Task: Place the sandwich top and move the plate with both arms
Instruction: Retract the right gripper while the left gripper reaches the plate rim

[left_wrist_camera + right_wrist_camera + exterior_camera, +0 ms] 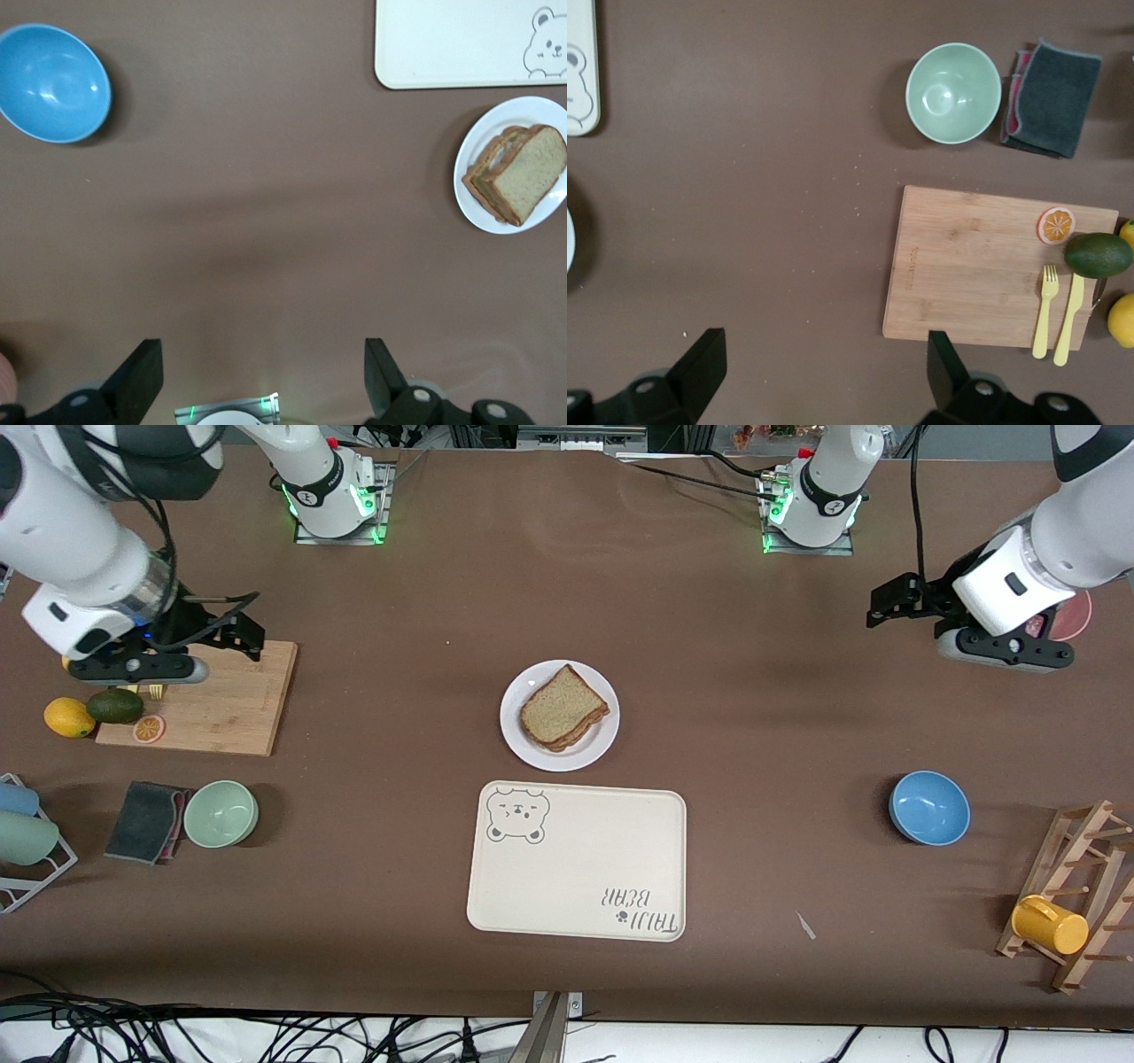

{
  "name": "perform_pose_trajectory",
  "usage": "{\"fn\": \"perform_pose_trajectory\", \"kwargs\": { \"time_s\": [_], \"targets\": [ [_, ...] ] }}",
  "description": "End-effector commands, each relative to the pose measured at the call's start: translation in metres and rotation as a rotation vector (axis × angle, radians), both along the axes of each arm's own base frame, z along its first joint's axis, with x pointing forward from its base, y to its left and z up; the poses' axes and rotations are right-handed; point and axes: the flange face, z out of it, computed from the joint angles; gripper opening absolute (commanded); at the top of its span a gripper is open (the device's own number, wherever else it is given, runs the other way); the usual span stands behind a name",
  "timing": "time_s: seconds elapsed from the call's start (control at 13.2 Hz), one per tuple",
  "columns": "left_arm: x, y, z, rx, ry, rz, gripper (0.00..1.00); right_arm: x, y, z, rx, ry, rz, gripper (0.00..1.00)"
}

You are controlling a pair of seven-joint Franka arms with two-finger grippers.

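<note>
Sandwich top (pixel 561 707) lies on the stacked sandwich on the plate (pixel 559 755), centre of the front view, just above the cream bear tray (pixel 578 861). In the left wrist view the plate (pixel 483 212) sits at the right edge, slice (pixel 529 170) tilted over the lower slices.

Left gripper (pixel 889 605) hangs at the upper right of the front view, over bare table, well apart from the plate; its fingers (pixel 142 372) are spread wide, holding nothing. Blue bowl (pixel 928 807) sits at lower right.

Right gripper (pixel 244 633) is at the upper left, over the wooden cutting board (pixel 221 704); its fingers (pixel 704 363) are wide apart too, empty. Avocado (pixel 115 706), lemon (pixel 69 717), and orange slice (pixel 149 729) sit at the board's outer end. Green bowl (pixel 221 813) and grey cloth (pixel 146 821) lie below it.
</note>
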Motion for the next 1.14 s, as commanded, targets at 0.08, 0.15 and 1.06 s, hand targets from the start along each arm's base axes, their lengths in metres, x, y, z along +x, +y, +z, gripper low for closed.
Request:
{"fn": "perform_pose_trajectory", "kwargs": {
  "time_s": [0.08, 0.15, 1.06],
  "targets": [
    [0.022, -0.028, -0.048, -0.155, 0.094, 0.015, 1.00, 0.010, -0.040, 0.035, 0.123, -0.041, -0.112, 1.00],
    [0.033, -0.030, -0.068, -0.167, 0.096, 0.024, 1.00, 0.012, -0.051, 0.042, 0.178, -0.054, -0.145, 1.00],
    [0.074, -0.166, -0.267, -0.389, 0.152, 0.110, 1.00, 0.045, -0.051, 0.072, 0.066, -0.115, -0.067, 1.00]
  ]
}}
